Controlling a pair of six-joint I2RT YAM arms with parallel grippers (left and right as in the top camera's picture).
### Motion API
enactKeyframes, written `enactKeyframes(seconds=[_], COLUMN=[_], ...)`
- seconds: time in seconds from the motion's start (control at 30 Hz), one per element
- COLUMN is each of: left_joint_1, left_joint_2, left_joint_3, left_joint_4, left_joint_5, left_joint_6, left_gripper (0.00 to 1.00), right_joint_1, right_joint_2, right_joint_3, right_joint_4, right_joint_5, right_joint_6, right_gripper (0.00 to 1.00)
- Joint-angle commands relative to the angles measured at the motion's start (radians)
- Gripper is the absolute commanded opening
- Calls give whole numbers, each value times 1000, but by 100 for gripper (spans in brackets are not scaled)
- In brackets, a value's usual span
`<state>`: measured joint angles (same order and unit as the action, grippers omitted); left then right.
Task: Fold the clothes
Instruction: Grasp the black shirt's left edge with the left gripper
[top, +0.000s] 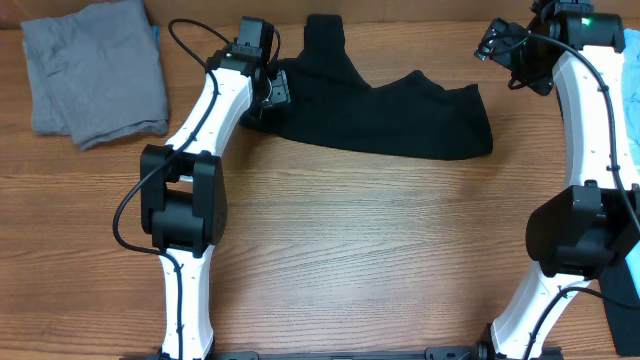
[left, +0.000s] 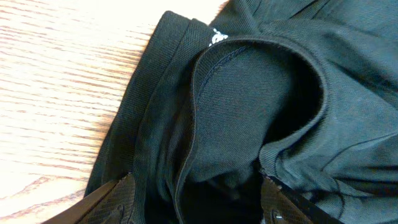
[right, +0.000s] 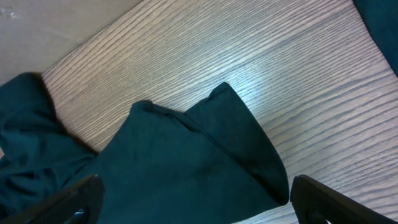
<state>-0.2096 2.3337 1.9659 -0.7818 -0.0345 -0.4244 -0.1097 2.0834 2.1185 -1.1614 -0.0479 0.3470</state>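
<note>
Left wrist: unreadable white logo (left: 216, 38) at black T-shirt (left: 249, 93) neck; left jaws part open astride fabric, right jaws wide.

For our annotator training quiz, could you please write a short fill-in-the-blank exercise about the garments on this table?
1. The folded garment at the far-left corner of the table is ____.
2. The bunched T-shirt is ____.
3. The small logo by its neck is ____.
4. The gripper with its jaws astride the neck belongs to the ____ arm.
Missing words: grey; black; white; left.
</note>
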Motion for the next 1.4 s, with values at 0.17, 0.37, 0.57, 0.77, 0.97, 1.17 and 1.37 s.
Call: enactKeyframes(seconds=[0.17,0.37,0.57,0.77,0.97,1.17,1.37], left_joint_1=[0,1,1,1,1,1,1], left_joint_2=[68,69,66,58,58,58,58], left_joint_3=[-4,0,17,48,48,48,48], left_joint_4=[2,6,-6,-29,-37,-45,-43], left_joint_5=[9,9,10,10,10,9,9], left_joint_6=[-10,-10,-10,-10,-10,-9,-10], left_gripper=[68,61,52,52,39,20,7], right_joint_1=[1,1,1,1,1,1,1], right_joint_2=[-7,-7,-7,-7,-7,-7,-7], right_joint_3=[9,9,9,9,9,9,9], right_joint_4=[4,4,4,4,4,4,4], right_joint_5=[-3,-3,-3,-3,-3,-3,-3], right_joint_6=[2,2,2,2,2,2,2], right_gripper=[100,100,100,100,100,100,100])
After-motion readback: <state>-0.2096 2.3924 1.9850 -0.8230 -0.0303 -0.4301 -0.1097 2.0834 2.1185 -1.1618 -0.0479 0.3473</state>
